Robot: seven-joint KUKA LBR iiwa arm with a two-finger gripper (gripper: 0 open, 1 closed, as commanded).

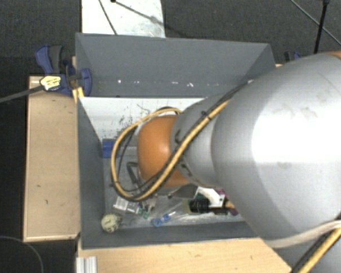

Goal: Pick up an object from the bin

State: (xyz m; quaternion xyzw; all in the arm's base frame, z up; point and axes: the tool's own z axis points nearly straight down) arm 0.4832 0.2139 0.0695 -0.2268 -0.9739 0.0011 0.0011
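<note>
Grey bin (91, 169): pale ball (109, 223) lower-left of orange cover (153, 149).

On the floor of the grey metal bin (91, 169), a pale ball (109, 223) is seen near the claw (141, 197), toward the view's left, and a black-and-white bottle (207, 203) toward its right

The arm (273, 152) is reaching in from the right, its broad grey link lying nearest the camera and spreading across the lower right. From there it is bending down and to the left, ending in the wrist's rounded orange cover (153, 149), which is pointing downward. A yellow cable (115, 152) is running along the link, looping wide round the cover's left side and curling back beneath it, with a thinner dark cable hanging inside that loop.
</note>
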